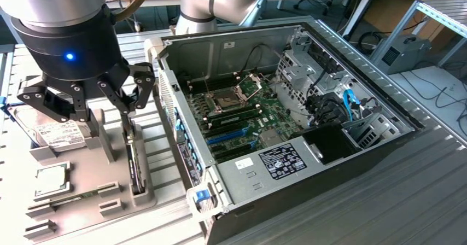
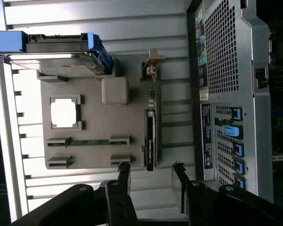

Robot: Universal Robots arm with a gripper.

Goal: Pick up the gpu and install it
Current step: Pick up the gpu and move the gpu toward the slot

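While the black two-fingered gripper [image 1: 108, 123] hangs low over the flat grey parts tray [image 1: 102, 174] at the exterior view's left, its jaws stand wide apart and grip nothing. The gpu [image 1: 134, 165], a slim black card with a silver metal end bracket, stands on its long edge in a slot along the tray's side nearest the open silver-grey computer case [image 1: 190, 53]. In the wrist view the gripper [image 2: 151, 175] sits over the card's end away from the bracket. The gpu [image 2: 150, 141] is lined up with the gap between the two dark fingers [image 2: 124, 173]; whether either finger touches the card I cannot tell. On the same tray lie a silver boxy hard drive with blue side rails [image 2: 56, 59], a small square silver processor chip [image 2: 63, 113] in its recess, and a thin green memory stick [image 2: 87, 141], all apart from the card. The case lies on its side just beside the tray on a ribbed metal table [image 1: 408, 201], with its green motherboard [image 1: 241, 111] exposed and blue slot tabs [image 2: 236, 114] along its rear panel.
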